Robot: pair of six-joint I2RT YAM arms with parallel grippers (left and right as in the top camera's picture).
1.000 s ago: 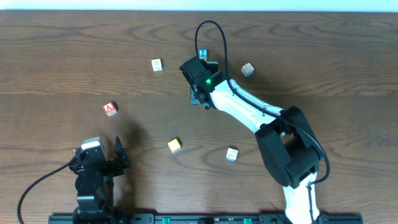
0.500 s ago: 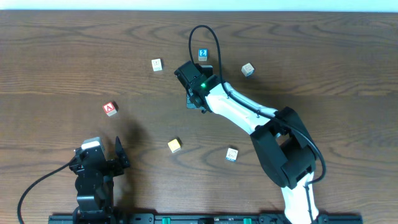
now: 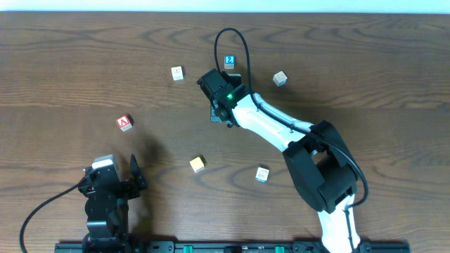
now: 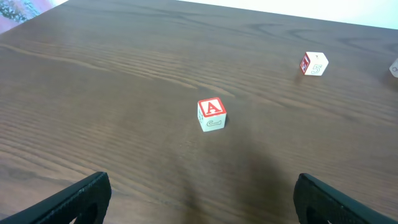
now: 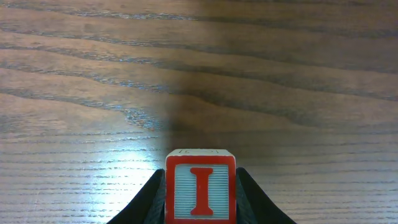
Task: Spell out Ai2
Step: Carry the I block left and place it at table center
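My right gripper (image 3: 219,105) is shut on a red-framed I block (image 5: 199,186) and holds it over the table, just below the blue 2 block (image 3: 228,61). The I block is hidden under the wrist in the overhead view. The red A block (image 3: 124,122) lies at the left and also shows in the left wrist view (image 4: 212,114). My left gripper (image 3: 116,176) is open and empty near the front left edge, its fingers wide apart (image 4: 199,199).
A white 5 block (image 3: 177,73) lies at the back, also visible in the left wrist view (image 4: 314,63). A tan block (image 3: 280,78) sits back right, a yellow block (image 3: 197,164) and a white-blue block (image 3: 262,174) lie in front.
My right gripper moved left and slightly forward with the I block, away from the blue 2 block, then held still. The left arm has not moved.
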